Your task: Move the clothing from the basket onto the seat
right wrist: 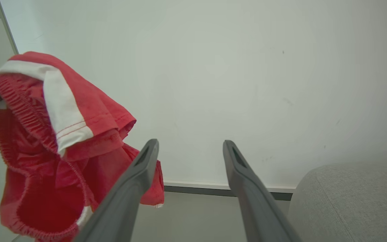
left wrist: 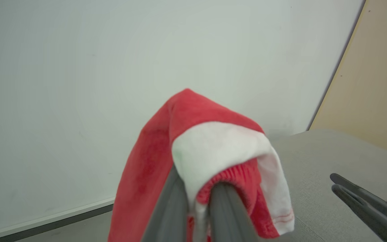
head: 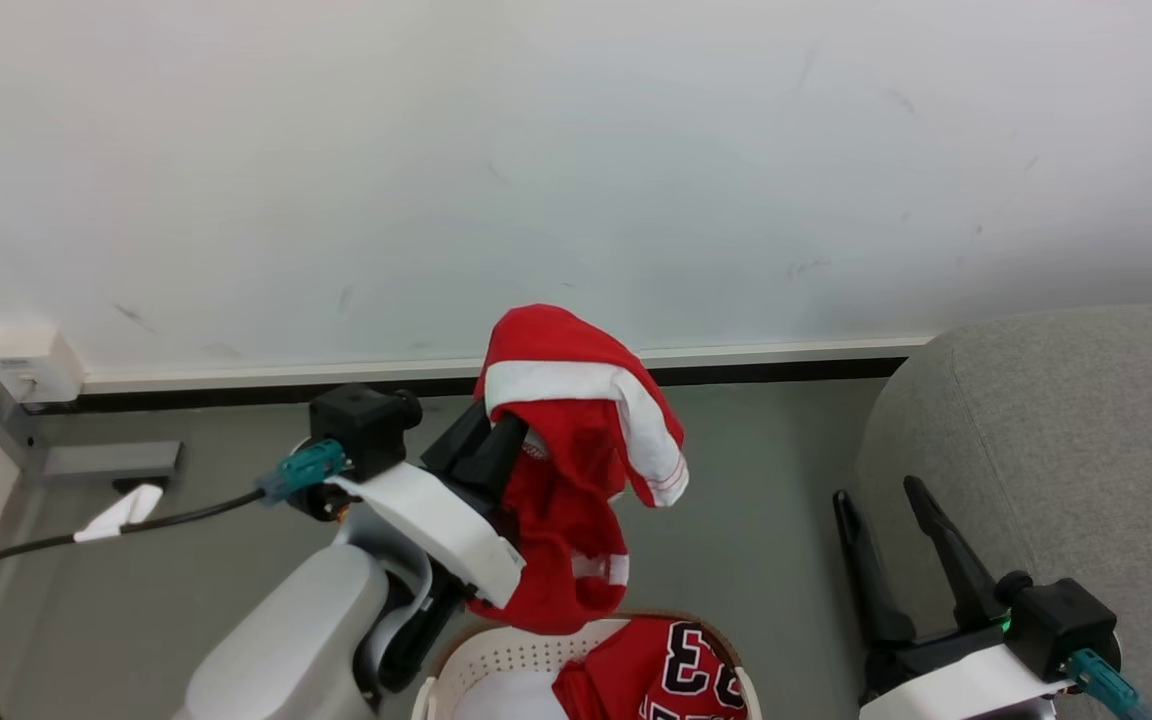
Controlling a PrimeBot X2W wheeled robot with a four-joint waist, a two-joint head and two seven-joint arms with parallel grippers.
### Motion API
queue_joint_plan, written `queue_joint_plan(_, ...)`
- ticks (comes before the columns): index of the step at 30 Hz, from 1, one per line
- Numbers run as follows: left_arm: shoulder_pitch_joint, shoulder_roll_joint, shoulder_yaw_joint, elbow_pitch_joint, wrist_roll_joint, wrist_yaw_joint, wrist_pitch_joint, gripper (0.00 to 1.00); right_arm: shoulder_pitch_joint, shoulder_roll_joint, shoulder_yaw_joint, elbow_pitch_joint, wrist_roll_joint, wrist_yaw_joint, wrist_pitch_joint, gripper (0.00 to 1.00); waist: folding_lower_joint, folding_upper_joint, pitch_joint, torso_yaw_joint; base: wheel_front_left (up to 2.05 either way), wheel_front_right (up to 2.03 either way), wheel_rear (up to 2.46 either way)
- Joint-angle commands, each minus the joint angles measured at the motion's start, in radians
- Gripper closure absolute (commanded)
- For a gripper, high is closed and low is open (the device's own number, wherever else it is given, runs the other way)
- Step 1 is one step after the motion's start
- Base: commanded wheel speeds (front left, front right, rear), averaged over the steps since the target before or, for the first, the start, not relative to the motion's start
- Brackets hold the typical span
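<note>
A red garment with white trim (head: 576, 440), a piece of the clothing, hangs in the air from my left gripper (head: 508, 432), which is shut on its elastic edge. It dangles just above the white basket (head: 496, 660) at the bottom of the head view. In the basket lies another red jersey (head: 656, 665) with a black "3". The left wrist view has the cloth (left wrist: 210, 141) draped over both fingers of the left gripper (left wrist: 197, 198). My right gripper (head: 877, 492) stands open and empty beside the grey seat (head: 1066, 440). The right gripper (right wrist: 190, 143) has the lifted garment (right wrist: 62, 134) to its left.
A white wall with a dark baseboard (head: 786, 370) runs close behind. A black cable (head: 56, 545) and a wall box (head: 31, 365) sit at the left. Pale fabric (head: 501, 700) lies in the basket. Grey floor (head: 756, 500) separates basket and seat.
</note>
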Motion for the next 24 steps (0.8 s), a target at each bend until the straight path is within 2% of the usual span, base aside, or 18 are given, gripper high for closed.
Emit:
queue_joint_plan(1, 0.005, 0.006, 0.000, -0.005, 0.006, 0.005, 0.001, 1.00, -0.009, -0.004, 0.006, 0.004, 0.008, -0.002, -0.003, 0.00, 0.0001, -0.0001, -0.001, -0.001, 0.00, 0.00, 0.00)
queue_joint_plan(8, 0.005, 0.005, -0.007, -0.027, 0.004, 0.013, 0.006, 1.00, -0.041, -0.003, 0.087, 0.053, 0.013, -0.002, -0.003, 0.00, 0.0001, -0.0001, 0.000, 0.008, 0.00, 0.00, 0.00)
queue_joint_plan(14, -0.004, -0.017, -0.029, -0.048, 0.001, 0.002, 0.017, 1.00, -0.111, -0.004, 0.238, 0.160, 0.034, -0.002, -0.003, 0.00, 0.0001, -0.0001, 0.005, 0.038, 0.00, 0.00, 0.00)
queue_joint_plan(24, -0.006, -0.069, -0.094, -0.080, 0.019, -0.009, 0.032, 1.00, -0.273, -0.004, 0.516, 0.357, 0.183, -0.002, -0.003, 0.00, 0.0001, -0.0001, 0.004, 0.108, 0.00, 0.00, 0.00)
